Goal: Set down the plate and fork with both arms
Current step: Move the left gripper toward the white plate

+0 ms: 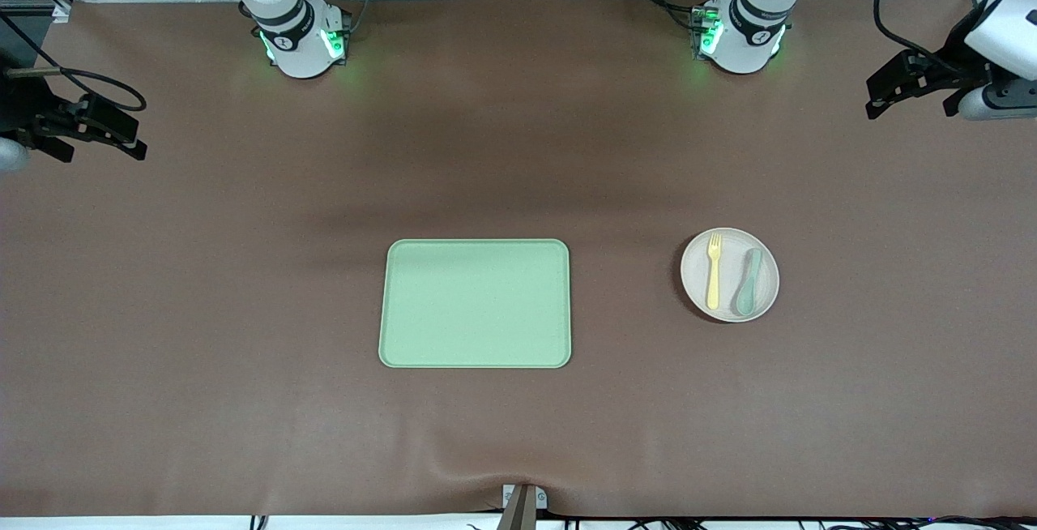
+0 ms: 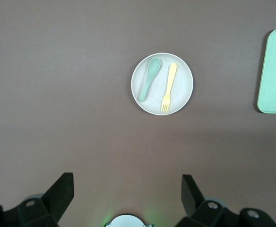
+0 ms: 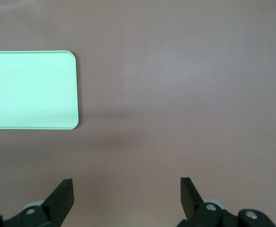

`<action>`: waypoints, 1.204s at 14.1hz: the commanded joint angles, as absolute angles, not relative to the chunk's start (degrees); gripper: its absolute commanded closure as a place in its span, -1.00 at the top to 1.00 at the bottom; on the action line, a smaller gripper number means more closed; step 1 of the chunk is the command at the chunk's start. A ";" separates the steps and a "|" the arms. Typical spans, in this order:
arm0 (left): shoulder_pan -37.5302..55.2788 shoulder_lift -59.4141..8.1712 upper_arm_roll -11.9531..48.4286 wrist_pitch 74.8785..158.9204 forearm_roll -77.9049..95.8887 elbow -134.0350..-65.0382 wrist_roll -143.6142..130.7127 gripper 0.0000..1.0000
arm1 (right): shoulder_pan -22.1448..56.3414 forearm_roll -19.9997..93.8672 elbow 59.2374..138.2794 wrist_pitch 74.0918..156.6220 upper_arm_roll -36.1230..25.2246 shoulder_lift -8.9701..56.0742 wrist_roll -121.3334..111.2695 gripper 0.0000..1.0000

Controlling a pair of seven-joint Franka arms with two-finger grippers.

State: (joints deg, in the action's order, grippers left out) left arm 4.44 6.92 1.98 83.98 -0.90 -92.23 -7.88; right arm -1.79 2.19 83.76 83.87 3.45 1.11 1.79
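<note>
Basically nothing has been placed so far, as far as I can judge. The tray (image 1: 475, 304) sits mid-desk with nothing in it, and that looks like the obvious target for both items.

The plate (image 1: 730, 275) is on the desk (image 1: 202, 271) well apart from the tray, toward the left arm's end. It's carrying two things: the fork (image 1: 713, 271) and a green spoon (image 1: 748, 282), lying side by side, roughly parallel, not touching each other. The fork is the one on the tray's side of the plate, with its tines pointing toward the robot bases. The spoon isn't part of the job, so it's kind of in the way.

Both arms are parked high up and out at the two ends of the desk, waiting. The left gripper (image 2: 127, 189) hangs over bare desk with the plate in its wrist view, jaws spread wide and empty. The right gripper (image 3: 126, 191) hangs over bare desk near the tray's corner, jaws also spread wide, nothing in them.

So my guess at what's left is everything: pick the fork off the plate, move the plate, and set both down. Each arm probably takes one item.
</note>
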 commanded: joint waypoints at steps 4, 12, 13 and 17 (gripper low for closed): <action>4.57 6.43 0.79 82.53 -1.93 -89.67 -7.65 1.00 | -2.11 2.20 83.50 83.32 3.52 1.05 0.97 1.00; 3.34 2.91 0.88 90.50 -0.96 -98.50 -7.56 1.00 | -2.11 2.20 83.50 83.32 3.52 1.05 1.05 1.00; 3.34 2.03 0.97 92.09 -1.23 -100.35 -8.52 1.00 | -2.11 2.20 83.50 83.32 3.52 1.05 1.05 1.00; 2.29 1.05 0.97 101.40 -1.23 -107.82 -8.53 1.00 | -2.11 2.20 83.50 83.32 3.52 1.05 1.05 1.00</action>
State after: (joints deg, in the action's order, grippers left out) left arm 2.85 -0.27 0.72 97.40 -0.90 -103.78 -7.94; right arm -1.79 2.19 83.76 83.78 3.42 1.11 1.78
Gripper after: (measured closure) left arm 0.000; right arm 0.000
